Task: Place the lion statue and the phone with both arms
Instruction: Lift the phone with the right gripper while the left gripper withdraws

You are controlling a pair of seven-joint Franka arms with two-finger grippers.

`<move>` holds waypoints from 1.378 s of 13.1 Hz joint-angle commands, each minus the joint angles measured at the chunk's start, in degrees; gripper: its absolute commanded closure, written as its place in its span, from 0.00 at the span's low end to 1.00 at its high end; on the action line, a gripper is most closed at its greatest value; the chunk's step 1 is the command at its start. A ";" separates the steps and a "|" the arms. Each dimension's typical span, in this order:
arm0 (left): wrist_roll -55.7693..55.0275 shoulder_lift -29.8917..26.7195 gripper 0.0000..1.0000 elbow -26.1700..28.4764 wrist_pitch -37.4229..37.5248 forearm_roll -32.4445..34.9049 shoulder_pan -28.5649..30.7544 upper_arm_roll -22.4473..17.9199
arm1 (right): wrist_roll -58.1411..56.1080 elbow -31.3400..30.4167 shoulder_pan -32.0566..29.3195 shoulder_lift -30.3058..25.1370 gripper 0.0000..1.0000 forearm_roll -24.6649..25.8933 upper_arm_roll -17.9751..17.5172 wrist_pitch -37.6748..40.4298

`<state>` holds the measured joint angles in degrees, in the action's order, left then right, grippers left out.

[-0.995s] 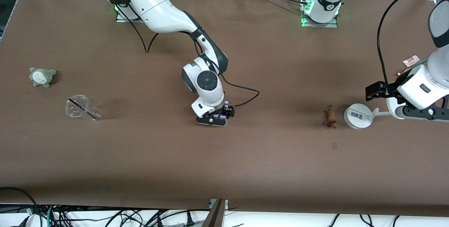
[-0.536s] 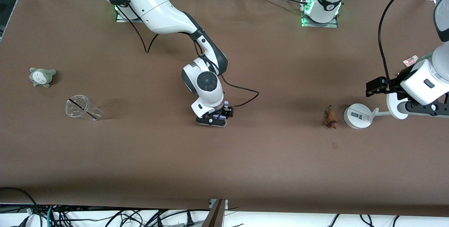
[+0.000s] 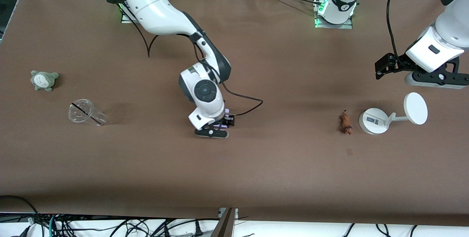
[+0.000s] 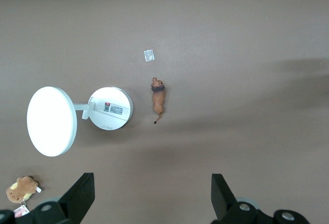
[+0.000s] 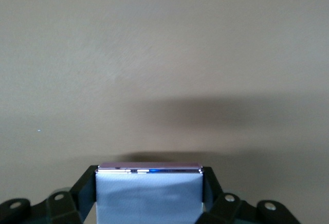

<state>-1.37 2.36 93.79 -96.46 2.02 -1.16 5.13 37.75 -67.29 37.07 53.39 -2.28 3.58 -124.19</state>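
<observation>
My right gripper, at frame center, is clamped across the phone's edges, ready for carrying. My left gripper, jaws wide apart, hangs at the upper right, looking down on the lion statue, which lies untouched beside the white stand, lower right.

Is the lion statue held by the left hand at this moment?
No, the lion statue lies on the table beside the white stand, while the left hand hangs open above, apart from it.
</observation>
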 commanded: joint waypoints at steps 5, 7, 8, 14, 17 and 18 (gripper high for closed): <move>0.05 -0.78 0.00 1.40 -1.19 -0.70 -0.86 -0.39 | -16.82 -9.25 -8.85 -14.70 0.92 -0.71 1.50 13.71; -0.04 -0.78 0.00 1.05 -1.28 -0.61 -0.95 -0.12 | -20.85 -11.19 -8.94 -16.03 0.92 -0.80 4.75 13.45; -0.13 -0.69 0.00 0.87 -1.36 -0.61 -0.95 -0.12 | -22.87 -12.24 -8.94 -16.47 0.92 -0.80 6.51 13.01; -0.30 -0.78 0.00 0.70 -1.19 -0.61 -0.95 -0.21 | -30.70 -20.50 -12.45 -16.74 0.92 -4.65 9.34 4.59; -0.39 -0.69 0.00 0.61 -1.45 0.79 -0.95 -0.12 | -35.71 -26.74 -15.00 -17.53 0.92 -5.02 9.34 -2.88; -0.39 -0.69 0.00 0.61 -1.45 0.88 -1.03 -0.04 | -36.51 -28.50 -15.62 -17.53 0.92 -5.02 9.34 -4.82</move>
<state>-1.57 2.39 94.31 -97.63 2.07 -1.86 5.22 4.12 -89.84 22.72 39.10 -6.21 13.36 -125.37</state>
